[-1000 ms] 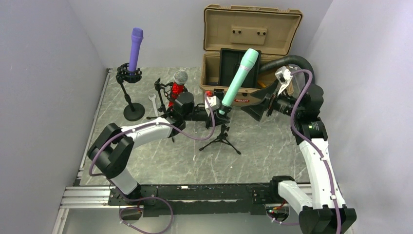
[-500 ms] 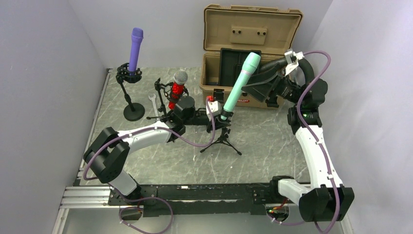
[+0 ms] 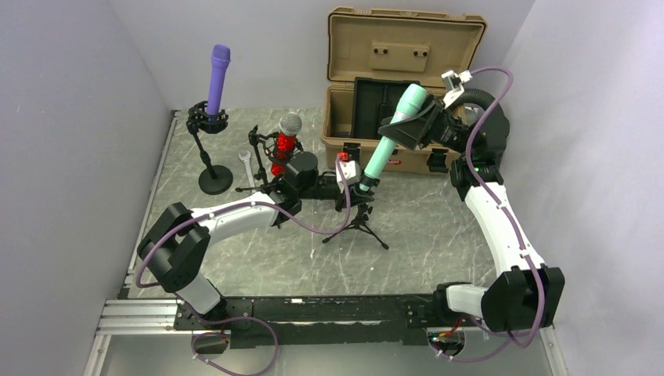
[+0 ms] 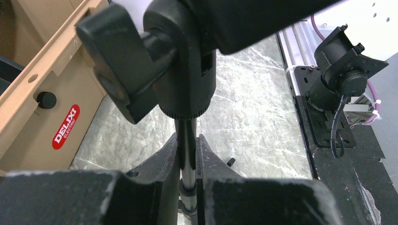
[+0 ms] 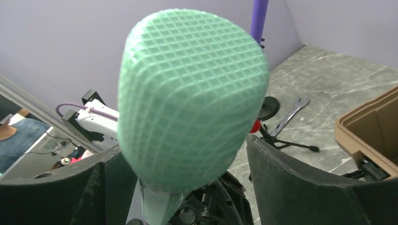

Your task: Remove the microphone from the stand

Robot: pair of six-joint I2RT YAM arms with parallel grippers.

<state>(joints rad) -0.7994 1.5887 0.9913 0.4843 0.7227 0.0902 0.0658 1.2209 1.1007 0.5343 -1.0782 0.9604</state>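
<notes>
Grey marbled surface (image 3: 438,227) lying between pale purple walls (image 3: 70,117), tan case (image 3: 407,39) standing open at the back, green microphone (image 3: 384,153) leaning in its black stand (image 3: 357,222) mid-surface, left hand (image 4: 187,183) squeezing the stand's pole, right hand (image 5: 187,154) spreading wide around the microphone's head, maybe touching.

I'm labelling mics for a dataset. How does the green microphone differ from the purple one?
The green microphone leans on a tripod stand; the purple microphone stands nearly upright on a round-base stand. The right gripper straddles the green one's head and the left gripper clamps its stand; nothing touches the purple one. Both sit in clips, heads up.
</notes>
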